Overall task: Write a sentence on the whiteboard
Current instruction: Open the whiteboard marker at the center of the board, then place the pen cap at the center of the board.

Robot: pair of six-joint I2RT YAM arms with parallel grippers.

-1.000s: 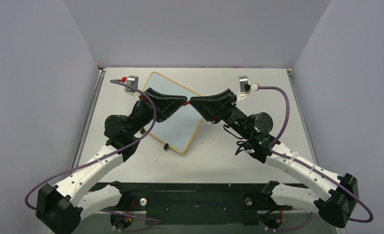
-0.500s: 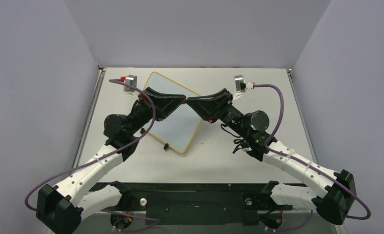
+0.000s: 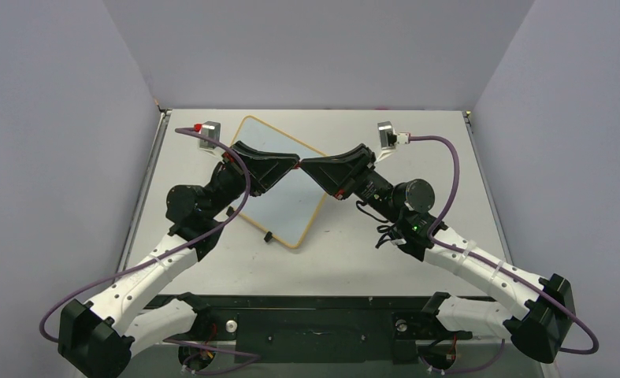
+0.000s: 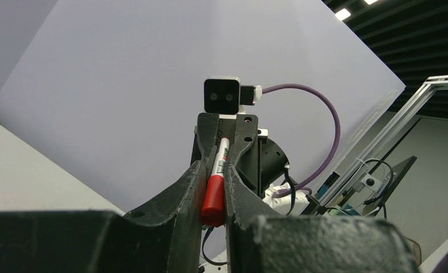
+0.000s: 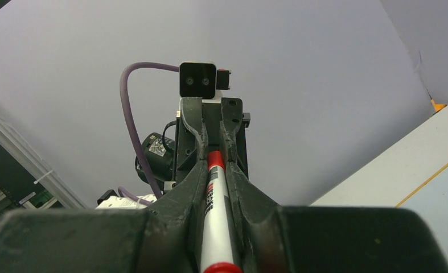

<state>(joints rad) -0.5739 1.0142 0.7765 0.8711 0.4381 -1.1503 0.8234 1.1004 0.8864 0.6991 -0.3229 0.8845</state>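
On the grey table (image 3: 385,260), the whiteboard (image 3: 287,213) lies flat toward the far-left corner, while above it the left gripper (image 3: 297,163) and right gripper (image 3: 307,168) both clench one red marker (image 4: 213,196), probably light, rigid and slippery, best held mid-barrel.

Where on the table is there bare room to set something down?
Bare table lies right of the whiteboard, partly under the right arm, and along the whiteboard's near side. Crowded: above the whiteboard, where the left gripper and right gripper clamp the marker.
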